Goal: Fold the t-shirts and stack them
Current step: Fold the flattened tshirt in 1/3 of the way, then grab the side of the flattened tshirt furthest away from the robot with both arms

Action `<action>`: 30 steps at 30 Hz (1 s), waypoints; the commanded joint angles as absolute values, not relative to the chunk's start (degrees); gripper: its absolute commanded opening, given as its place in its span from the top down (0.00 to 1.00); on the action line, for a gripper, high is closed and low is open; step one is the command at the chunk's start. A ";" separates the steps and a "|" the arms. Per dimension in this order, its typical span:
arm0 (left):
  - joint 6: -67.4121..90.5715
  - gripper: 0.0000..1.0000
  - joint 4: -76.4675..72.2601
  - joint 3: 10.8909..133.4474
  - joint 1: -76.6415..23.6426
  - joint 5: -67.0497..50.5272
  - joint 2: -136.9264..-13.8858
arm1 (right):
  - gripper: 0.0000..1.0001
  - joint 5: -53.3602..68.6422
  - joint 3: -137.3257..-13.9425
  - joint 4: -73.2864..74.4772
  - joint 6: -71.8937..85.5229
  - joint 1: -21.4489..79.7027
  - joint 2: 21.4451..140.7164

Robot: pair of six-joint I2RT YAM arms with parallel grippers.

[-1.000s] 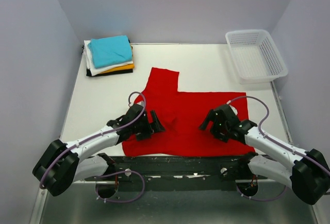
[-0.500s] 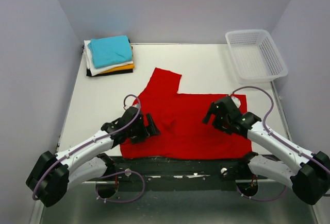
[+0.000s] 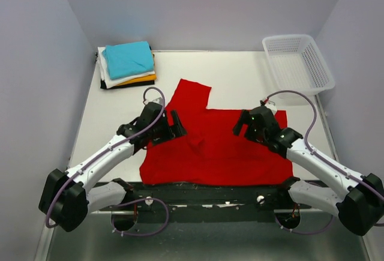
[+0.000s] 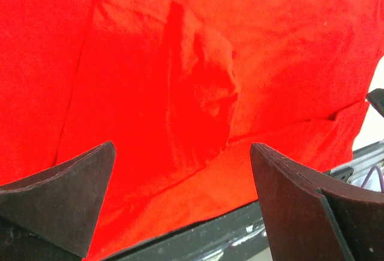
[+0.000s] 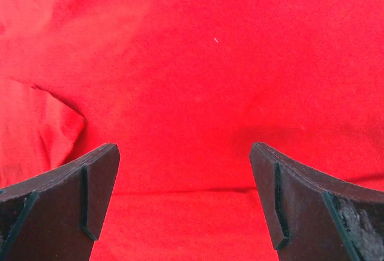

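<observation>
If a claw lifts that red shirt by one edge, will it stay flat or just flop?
Probably flop: the red shirt lies limp, with soft creases, so it would likely sag from wherever it is pinched. It looks thin, so likely light. Pushed, it would probably bunch up rather than slide whole.

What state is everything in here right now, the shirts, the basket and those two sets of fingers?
Red t-shirt: lying flat on the table, one sleeve sticking out, wrinkled near the middle, not gripped.
Folded shirts: stacked in the far left corner, teal one on top.
Basket: upright, looks empty.
Left fingers: open, above the shirt.
Right fingers: open, above the shirt.
</observation>
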State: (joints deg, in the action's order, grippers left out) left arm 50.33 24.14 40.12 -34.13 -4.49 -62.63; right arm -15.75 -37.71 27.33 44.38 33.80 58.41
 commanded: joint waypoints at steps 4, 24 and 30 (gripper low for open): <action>43.91 0.01 17.38 44.73 -23.31 -10.49 -67.80 | 0.00 -16.32 -45.66 15.53 37.70 34.08 69.33; 38.96 0.01 20.67 99.23 -12.57 -21.35 -120.83 | 0.00 -19.75 -39.91 11.70 36.71 33.94 66.41; 43.71 0.01 27.26 111.99 -12.48 -21.11 -131.16 | 0.00 -20.85 -39.30 13.34 37.70 33.99 64.80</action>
